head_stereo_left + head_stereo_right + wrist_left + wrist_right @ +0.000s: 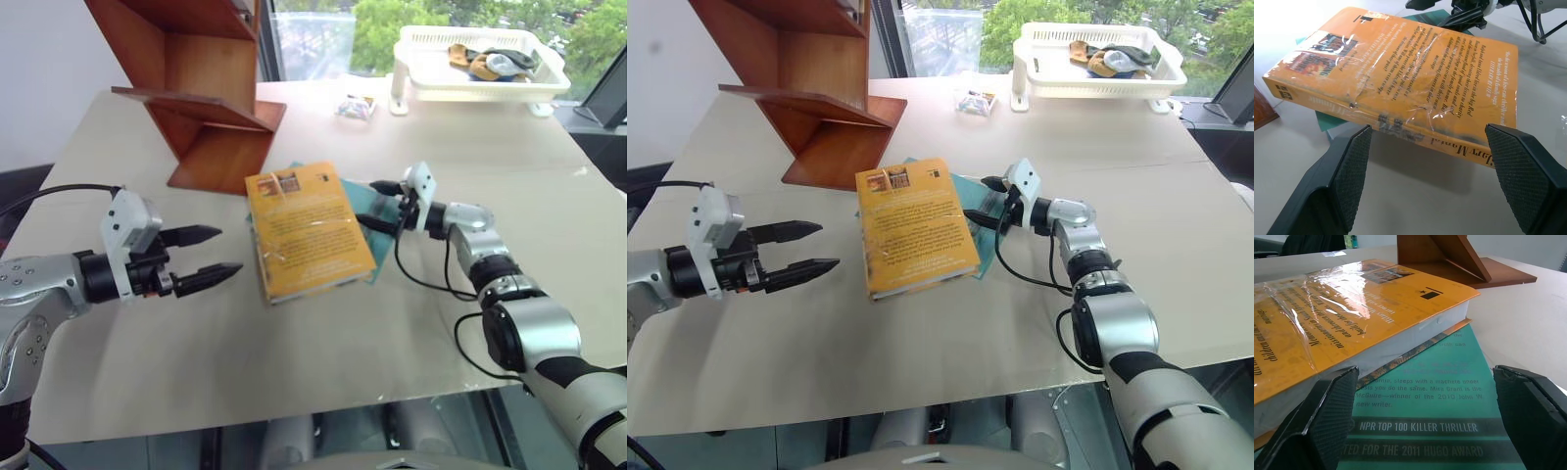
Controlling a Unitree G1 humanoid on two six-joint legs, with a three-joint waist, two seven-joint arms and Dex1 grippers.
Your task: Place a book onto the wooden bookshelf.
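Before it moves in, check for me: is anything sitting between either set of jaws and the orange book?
Nothing visible. The left gripper faces the orange book across bare table, jaws open. The right gripper is at the book's opposite edge, jaws open over the teal book lying underneath it.

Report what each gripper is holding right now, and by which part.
Nothing is held. The left gripper is open beside the orange book; the right gripper is open at its opposite edge, over the teal book.

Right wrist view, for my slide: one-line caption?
Open right gripper over the teal book, facing the orange-yellow book stacked on it, wooden bookshelf behind.
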